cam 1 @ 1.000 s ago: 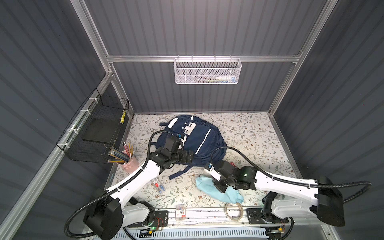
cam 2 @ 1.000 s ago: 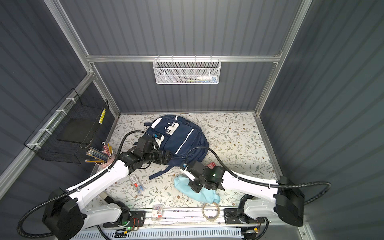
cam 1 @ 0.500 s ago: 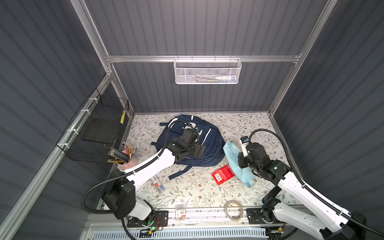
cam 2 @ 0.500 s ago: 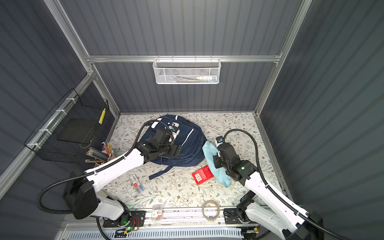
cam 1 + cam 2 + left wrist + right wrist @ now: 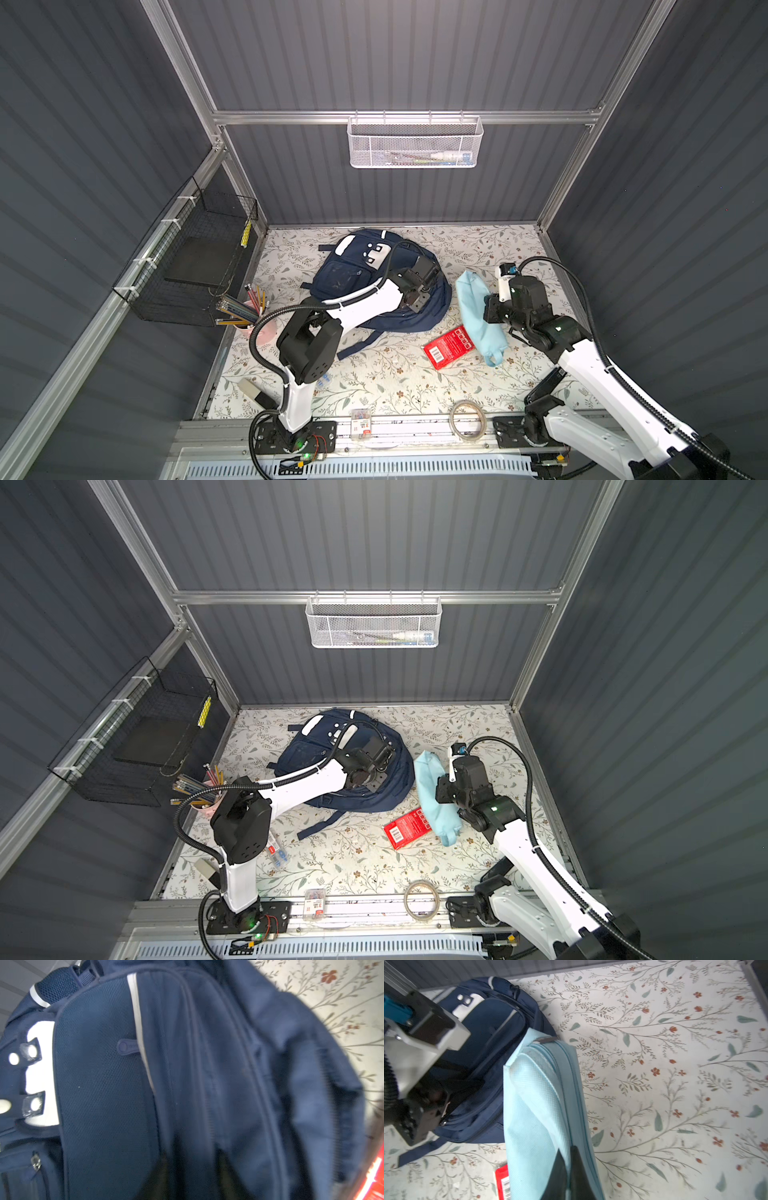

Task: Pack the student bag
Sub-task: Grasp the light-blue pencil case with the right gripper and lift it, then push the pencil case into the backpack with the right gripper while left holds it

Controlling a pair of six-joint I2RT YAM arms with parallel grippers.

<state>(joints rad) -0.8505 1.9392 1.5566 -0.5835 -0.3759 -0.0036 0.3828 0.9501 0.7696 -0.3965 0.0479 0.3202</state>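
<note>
The student bag (image 5: 353,274) (image 5: 316,754), navy with white stripes and a white patch, lies flat at the back centre of the floral mat. My left gripper (image 5: 417,301) (image 5: 193,1167) rests on the bag's right side, and its dark fingers are closing on a ridge of navy fabric (image 5: 193,1105). My right gripper (image 5: 486,309) (image 5: 568,1169) is shut on a light-blue zip pouch (image 5: 473,316) (image 5: 533,1115). It holds the pouch just right of the bag. A red box (image 5: 451,347) lies in front of the pouch.
A pink cup of pencils (image 5: 249,316) and a black wire basket (image 5: 199,266) are at the left wall. A white mesh basket (image 5: 413,143) hangs on the back wall. A tape roll (image 5: 468,417) and a small clear box (image 5: 360,417) sit by the front rail.
My left gripper moved from the bag's middle across to its right side and is closing on fabric. My right arm carried the pouch from the front to the bag's right, uncovering the red box.
</note>
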